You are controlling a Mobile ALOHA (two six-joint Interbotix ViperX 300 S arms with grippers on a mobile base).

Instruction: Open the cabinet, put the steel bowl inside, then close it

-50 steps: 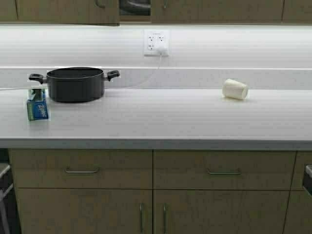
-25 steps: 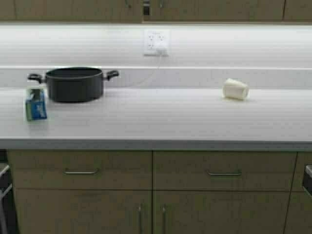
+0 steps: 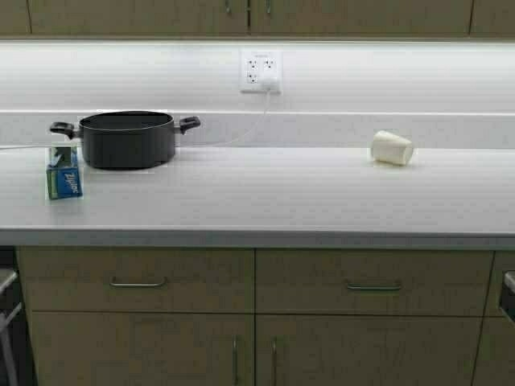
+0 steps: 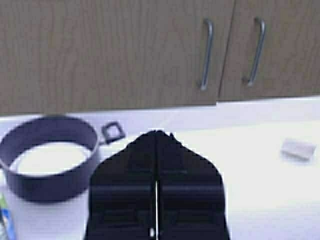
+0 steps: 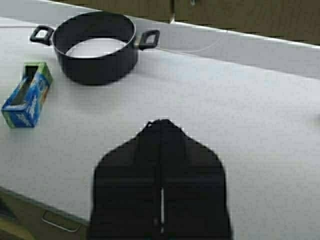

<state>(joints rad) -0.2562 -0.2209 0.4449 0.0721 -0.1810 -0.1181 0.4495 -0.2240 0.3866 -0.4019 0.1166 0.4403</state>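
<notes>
The cabinet (image 3: 241,16) runs along the top of the high view with both olive-tan doors closed; its two metal handles (image 4: 206,55) show in the left wrist view. The steel bowl is out of view. My left gripper (image 4: 157,134) is shut with nothing in it, held above the counter and facing the cabinet doors. My right gripper (image 5: 161,122) is also shut and empty, hovering over the white counter in front of the black pot (image 5: 95,45). Neither gripper appears in the high view.
On the white counter (image 3: 265,201) stand a black two-handled pot (image 3: 126,138) at the left, a blue-green Ziploc box (image 3: 63,171) in front of it, and a tipped white paper cup (image 3: 392,148) at the right. A wall outlet (image 3: 260,70) has a cord plugged in. Base drawers (image 3: 137,281) lie below.
The cabinet's doors, ajar with a dark gap a second ago, have swung shut. The whole scene has shifted slightly right, so the robot has moved a little.
</notes>
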